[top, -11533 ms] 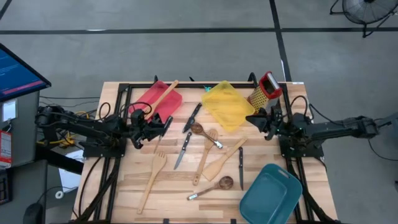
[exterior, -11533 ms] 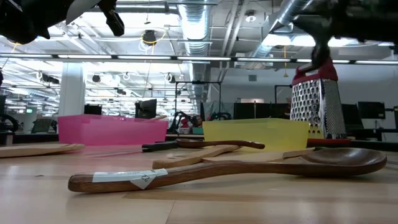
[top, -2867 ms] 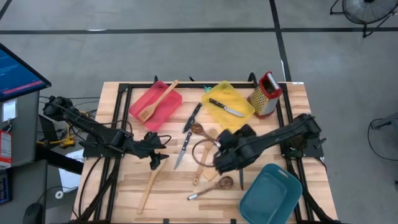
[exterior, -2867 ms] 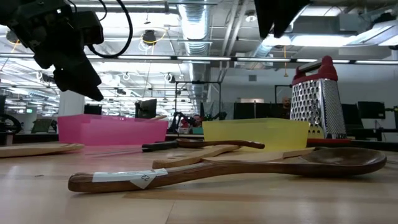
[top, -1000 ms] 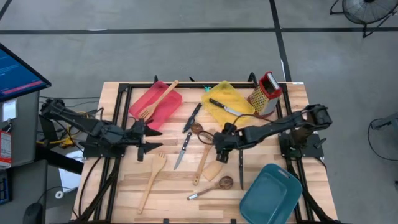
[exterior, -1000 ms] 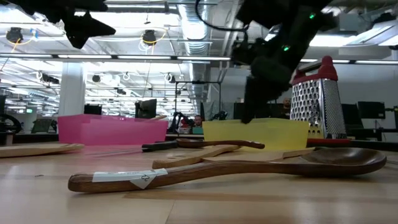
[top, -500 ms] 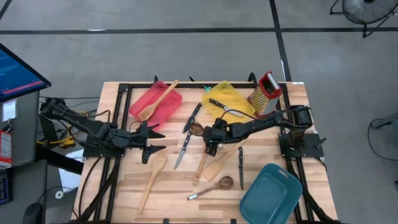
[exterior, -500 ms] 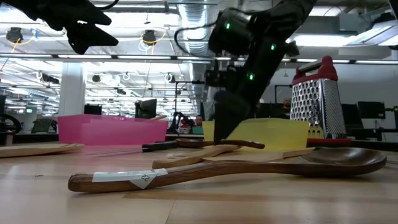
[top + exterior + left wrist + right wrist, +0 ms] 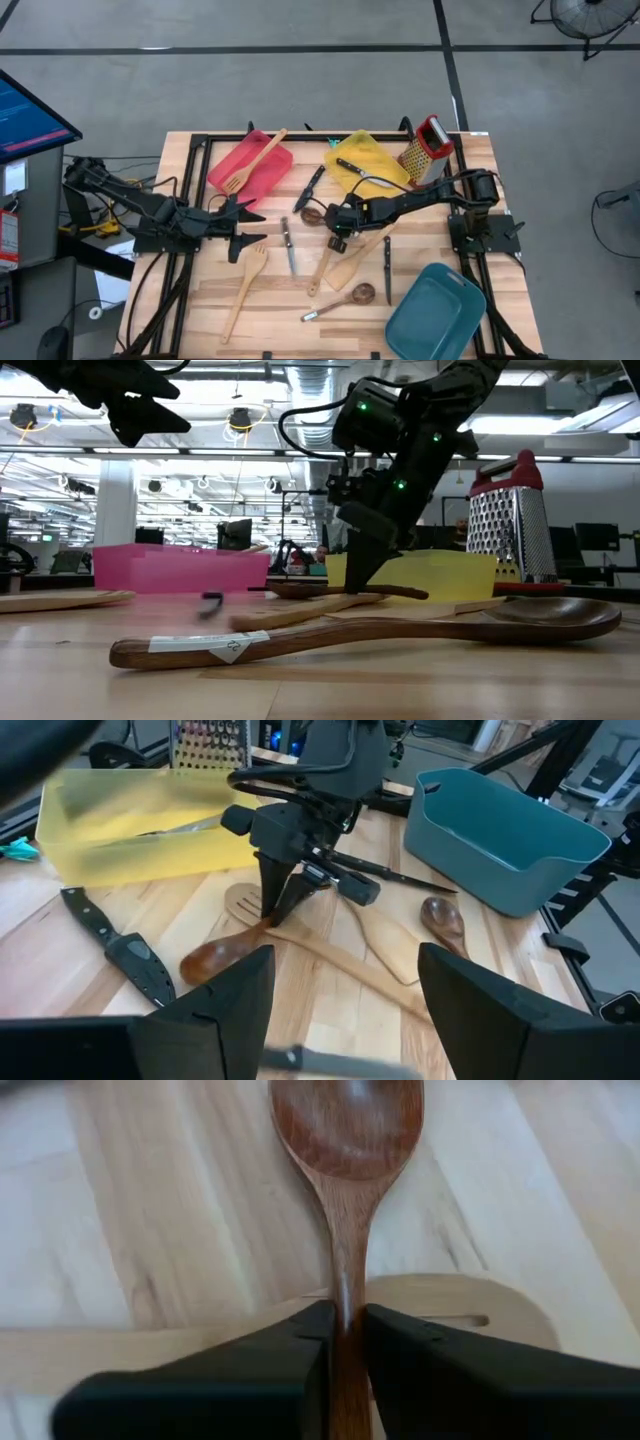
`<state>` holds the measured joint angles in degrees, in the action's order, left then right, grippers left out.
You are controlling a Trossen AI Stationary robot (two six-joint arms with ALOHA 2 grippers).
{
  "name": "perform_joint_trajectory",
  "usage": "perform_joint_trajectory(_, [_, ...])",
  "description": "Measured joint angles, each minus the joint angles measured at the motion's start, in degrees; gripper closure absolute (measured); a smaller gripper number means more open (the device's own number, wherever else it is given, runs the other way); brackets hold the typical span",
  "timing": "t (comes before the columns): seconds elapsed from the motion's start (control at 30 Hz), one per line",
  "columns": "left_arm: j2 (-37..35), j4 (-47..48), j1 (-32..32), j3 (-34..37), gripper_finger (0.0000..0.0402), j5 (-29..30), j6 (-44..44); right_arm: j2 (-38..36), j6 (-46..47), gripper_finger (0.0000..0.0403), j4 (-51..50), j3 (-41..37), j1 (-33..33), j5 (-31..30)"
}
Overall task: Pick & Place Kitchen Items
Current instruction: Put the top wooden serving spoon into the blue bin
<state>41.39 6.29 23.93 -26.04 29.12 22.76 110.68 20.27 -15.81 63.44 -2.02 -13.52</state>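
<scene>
A dark wooden spoon (image 9: 345,1140) lies mid-table, its bowl (image 9: 310,213) on the wood and its handle across a pale slotted spatula (image 9: 450,1305). My right gripper (image 9: 335,228) stands over that handle and is shut on it. My left gripper (image 9: 252,225) hovers open at the table's left, above a pale wooden fork-spatula (image 9: 245,290); its fingers (image 9: 240,995) frame the scene from afar. A black-handled knife (image 9: 288,246) lies between the two grippers. Another knife (image 9: 365,172) lies in the yellow tray (image 9: 385,185), and a wooden turner (image 9: 255,160) in the red tray (image 9: 225,168). My right gripper pinches the spoon's handle (image 9: 346,1295) just behind the bowl, between its two fingers (image 9: 405,1345). The fingers come from above, slanting in from the table's right, and lie across the handle. The spoon lies level, bowl on the table and handle over the pale spatula.
A steel grater (image 9: 428,150) with a red top stands at the far right beside the yellow tray. A teal tray (image 9: 435,315) sits at the near right. Around the spoon lie a plain wooden spatula (image 9: 355,265), more knives (image 9: 310,187) (image 9: 387,268) and a wooden-handled spoon (image 9: 345,300).
My right gripper has gone down and toward the table's left onto the dark spoon, and has shut on its handle. The knife beside it has been knocked and turned about: its handle end has swung toward the table's left, so it now lies nearly straight.
</scene>
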Motion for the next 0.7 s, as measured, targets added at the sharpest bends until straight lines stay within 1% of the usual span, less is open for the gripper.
perform_joint_trajectory(0.13, [0.0,0.01,0.01,0.0,0.0174,0.0,-0.01,-0.08,1.59,0.0368,1.07,-0.07,0.26,-1.02])
perform_joint_trajectory(0.3, [0.0,0.0,0.0,0.0,0.0174,0.0,-0.02,-4.37,2.12,0.0368,0.76,-0.39,0.26,-2.91])
perform_joint_trajectory(0.4, [0.0,-0.05,0.01,0.0,0.0174,0.0,-0.02,-9.85,1.92,0.0368,1.15,-0.35,0.26,-3.29])
perform_joint_trajectory(0.5, [-0.02,-0.21,0.0,0.0,0.0174,0.0,-0.02,-16.92,1.67,0.0368,1.4,-0.34,-0.28,-3.71])
perform_joint_trajectory(0.7, [-0.02,-0.42,0.01,0.0,0.0174,0.0,-0.04,-32.0,-3.05,0.0368,5.23,-0.21,-4.43,-6.01])
